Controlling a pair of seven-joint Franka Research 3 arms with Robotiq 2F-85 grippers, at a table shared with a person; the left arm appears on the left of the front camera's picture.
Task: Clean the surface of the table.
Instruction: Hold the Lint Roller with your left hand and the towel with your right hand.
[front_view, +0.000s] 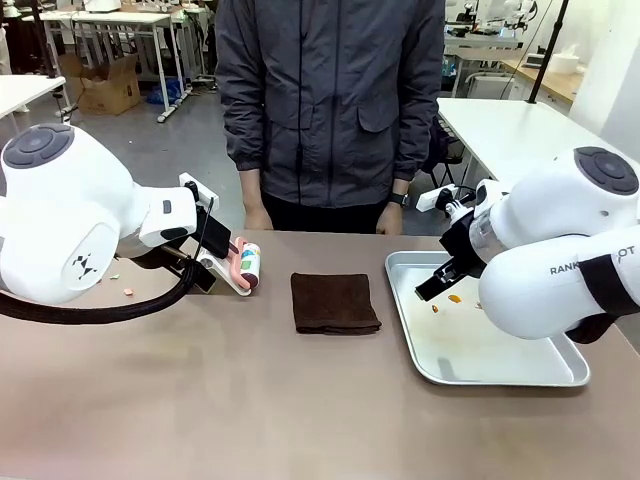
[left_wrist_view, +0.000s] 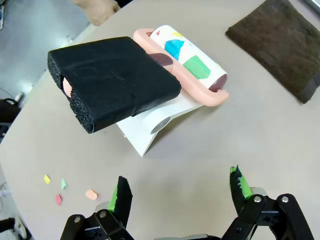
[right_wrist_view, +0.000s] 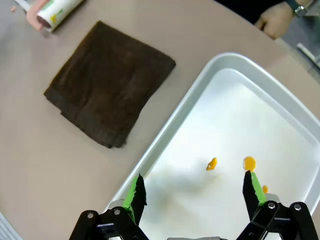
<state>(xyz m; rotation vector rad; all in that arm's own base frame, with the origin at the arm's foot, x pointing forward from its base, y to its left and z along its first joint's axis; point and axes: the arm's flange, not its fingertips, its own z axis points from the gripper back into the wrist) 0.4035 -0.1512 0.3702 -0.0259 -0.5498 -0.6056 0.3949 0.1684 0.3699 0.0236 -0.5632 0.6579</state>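
The table (front_view: 200, 400) bears a brown cloth (front_view: 335, 302), metal tray (front_view: 500, 378), coloured scraps (left_wrist_view: 91, 194) and a lint roller (front_view: 248, 266).

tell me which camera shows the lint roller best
The left wrist view: the lint roller lies close up, with its patterned roll, pink frame and black foam grip all plain. The front view shows it small and partly hidden. The right wrist view catches one end at its top edge.
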